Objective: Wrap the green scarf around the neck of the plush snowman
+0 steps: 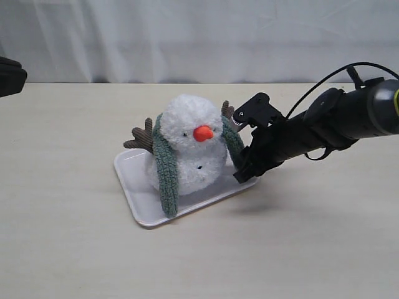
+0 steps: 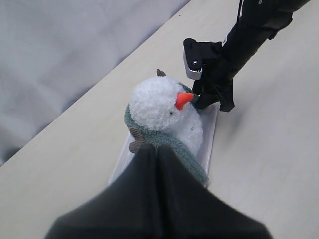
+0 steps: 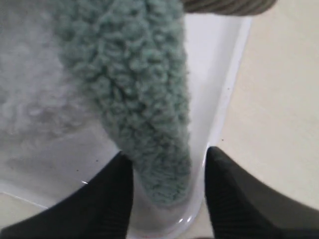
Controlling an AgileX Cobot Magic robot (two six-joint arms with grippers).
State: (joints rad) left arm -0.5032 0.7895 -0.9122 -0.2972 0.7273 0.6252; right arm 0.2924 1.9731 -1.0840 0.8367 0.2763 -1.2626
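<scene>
- Left gripper: made out only in the left wrist view, held clear of the snowman. Its jaws are pressed fully together and nothing is seen between them.
- White tray: laid at a slant on the pale surface.
- Plush snowman: seated upright on the tray, with its orange nose turned toward the exterior camera.
- Brown twig arm: seen sticking out behind the snowman's left side in the exterior view, partly covered by the scarf.
- Green scarf: draped around the back of the snowman's neck and not crossed in front. One end hangs straight down the left side of the body, its tip resting on the tray near the front rim. The other end runs down the right side of the body to the tray.
- Right gripper: tilted downward, low at the tray's right edge. The jaws are partly parted, and the rounded scarf tip lies between the dark fingers. One finger touches the fuzz. A strip of bare tray shows between the tip and the other finger, so the scarf is not clamped.
- White cloth backdrop: hung behind the surface.
</scene>
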